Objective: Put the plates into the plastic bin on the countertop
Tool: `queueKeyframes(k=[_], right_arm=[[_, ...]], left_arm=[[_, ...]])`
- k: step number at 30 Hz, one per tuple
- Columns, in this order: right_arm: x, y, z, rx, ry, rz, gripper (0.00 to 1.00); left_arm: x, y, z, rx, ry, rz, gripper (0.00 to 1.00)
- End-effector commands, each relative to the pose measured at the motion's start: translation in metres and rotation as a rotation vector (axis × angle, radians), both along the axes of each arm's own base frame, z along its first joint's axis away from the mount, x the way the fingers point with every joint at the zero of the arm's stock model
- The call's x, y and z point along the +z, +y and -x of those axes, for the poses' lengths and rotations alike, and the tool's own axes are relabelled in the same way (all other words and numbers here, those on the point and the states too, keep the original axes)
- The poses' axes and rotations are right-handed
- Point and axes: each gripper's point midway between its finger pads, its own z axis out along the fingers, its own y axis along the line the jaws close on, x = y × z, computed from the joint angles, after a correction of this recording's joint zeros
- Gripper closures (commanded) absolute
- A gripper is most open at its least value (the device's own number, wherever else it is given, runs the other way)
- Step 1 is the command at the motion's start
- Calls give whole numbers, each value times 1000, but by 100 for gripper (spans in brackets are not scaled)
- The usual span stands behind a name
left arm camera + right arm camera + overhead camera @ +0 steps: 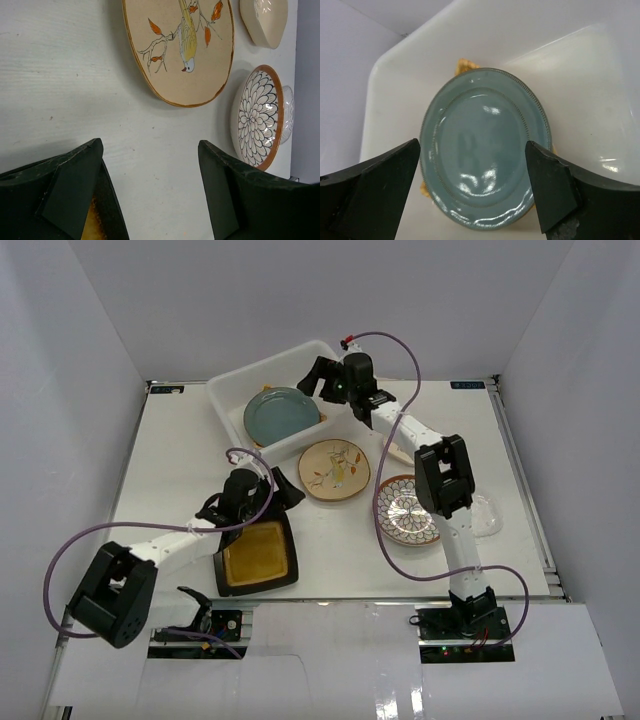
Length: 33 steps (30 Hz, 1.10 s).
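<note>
The white plastic bin (232,392) stands at the back left of the countertop (180,455). The blue-grey plate (282,415) lies in it on an orange square plate. My right gripper (312,382) hangs open and empty above that plate (485,150). The cream floral plate (335,470), brown mandala plate (408,512) and small clear plate (487,516) lie on the countertop. My left gripper (283,490) is open and empty at the far edge of the black square plate (258,557). The small cream square plate (265,20) shows in the left wrist view.
White walls close in the countertop on the left, back and right. The right arm stretches over the counter's middle, above the mandala plate's far side. A purple cable loops off each arm. The left wrist view also shows the floral plate (182,50) and the mandala plate (257,117).
</note>
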Motion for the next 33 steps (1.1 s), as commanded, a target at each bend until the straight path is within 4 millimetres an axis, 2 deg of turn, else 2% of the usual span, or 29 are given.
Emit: queueKeyframes(k=[1, 3, 4, 5, 6, 7, 8, 9, 10, 11, 12, 13, 14, 15, 16, 17, 18, 22, 23, 24, 25, 27, 28, 31, 32, 33], right_arm=[[104, -17, 17, 20, -225, 36, 10], [105, -19, 30, 51, -227, 56, 10], [126, -26, 41, 58, -263, 58, 10], [109, -30, 51, 69, -231, 82, 10], [111, -35, 59, 70, -232, 84, 10], [139, -43, 77, 72, -279, 61, 10], [109, -50, 92, 80, -236, 78, 7], [109, -56, 105, 80, -237, 67, 3], [136, -67, 127, 76, -283, 33, 0], [100, -75, 147, 79, -224, 30, 7], [125, -86, 170, 75, -275, -12, 12], [121, -91, 185, 73, -259, -39, 21], [89, -97, 207, 90, -206, -31, 23], [110, -106, 229, 89, -258, -63, 24], [110, -106, 246, 98, -273, -71, 25], [105, -118, 263, 69, -286, -69, 26], [101, -121, 272, 66, -284, -61, 29], [85, -137, 307, 57, -265, -35, 36], [92, -143, 315, 41, -279, -56, 38], [86, -146, 321, 37, -266, -57, 39], [65, -149, 329, 42, -227, -40, 40], [59, -157, 340, 30, -219, -45, 40], [37, -163, 347, 30, -163, -5, 40], [22, -186, 348, -66, -132, 46, 40], [9, -198, 352, -107, -93, 87, 40], [3, -204, 354, -127, -75, 101, 35]], left_arm=[[27, -22, -22, -34, -90, 93, 13], [14, -24, -27, -21, -72, 97, 15], [16, -27, -32, -18, -83, 113, 15], [9, -28, -38, 1, -68, 103, 16], [11, -27, -41, 12, -77, 106, 16], [4, -30, -47, 21, -61, 104, 17], [1, -30, -51, 36, -56, 104, 18], [-1, -32, -55, 47, -49, 109, 19], [-5, -35, -60, 51, -46, 117, 20], [-6, -35, -64, 68, -47, 121, 23], [-7, -36, -68, 79, -52, 125, 25], [-15, -38, -71, 89, -34, 119, 27], [-17, -39, -73, 93, -28, 120, 29], [-20, -36, -79, 124, -40, 104, 31], [-24, -36, -82, 137, -39, 87, 33], [-27, -33, -86, 165, -46, 71, 35], [-29, -32, -88, 173, -48, 57, 39], [-45, -32, -96, 210, -27, 19, 44], [-54, -32, -96, 214, -13, 8, 45], [-53, -34, -97, 216, -19, 16, 46], [-55, -35, -98, 215, -19, 17, 46], [-62, -38, -100, 217, -12, 11, 48], [-63, -40, -100, 213, -11, 16, 57], [-68, -40, -99, 221, -12, 14, 77], [-68, -39, -99, 228, -12, 17, 89], [-68, -37, -97, 232, -16, 17, 94]])
